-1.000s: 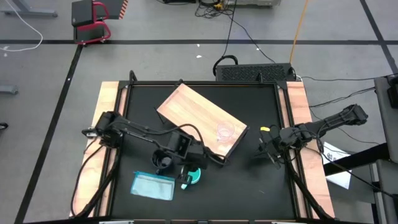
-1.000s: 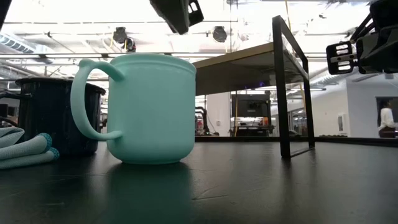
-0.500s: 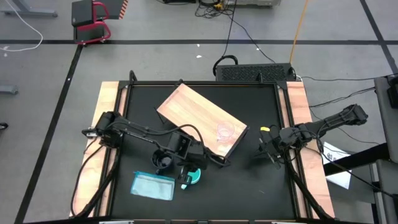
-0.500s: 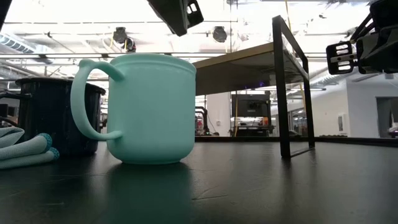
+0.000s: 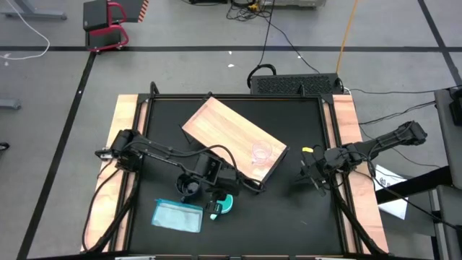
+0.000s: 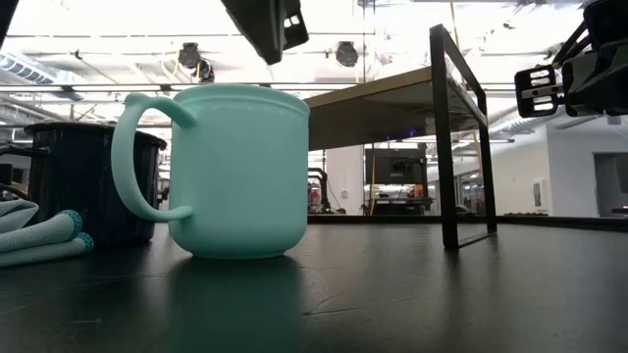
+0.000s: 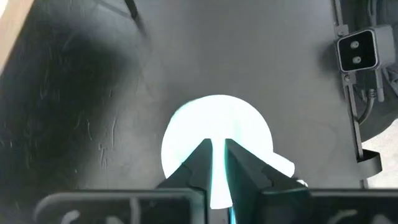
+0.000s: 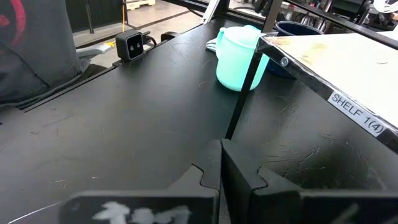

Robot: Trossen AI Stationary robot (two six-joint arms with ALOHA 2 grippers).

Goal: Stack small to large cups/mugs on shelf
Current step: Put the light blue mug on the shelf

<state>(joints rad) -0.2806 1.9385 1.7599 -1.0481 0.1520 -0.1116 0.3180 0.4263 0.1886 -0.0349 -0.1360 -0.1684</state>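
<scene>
Nearest the table's front edge lies a folded light-blue cloth [image 5: 177,215], and just beside it stands the turquoise mug [image 6: 231,172], upright on the black table [image 5: 289,209] with nothing visible inside it. The left gripper [image 7: 216,163] hangs directly above this mug, its fingers parted only by a narrow slit and pinching nothing, so the step in hand looks like the approach to the mid-size mug. The next move probably calls for spreading the fingers wider, dropping over the rim or handle, and closing there. To the left of the turquoise mug and a little farther back sits the dark mug [image 6: 78,181], also upright on the table; whether anything is in it cannot be told. Farther back stands the shelf [image 5: 231,133], set at an angle, with the small clear cup [image 5: 260,152] already on its wooden top near the end closest to the right arm. The right gripper [image 8: 221,163] waits well apart by that side of the table, fingers pressed together and empty.
</scene>
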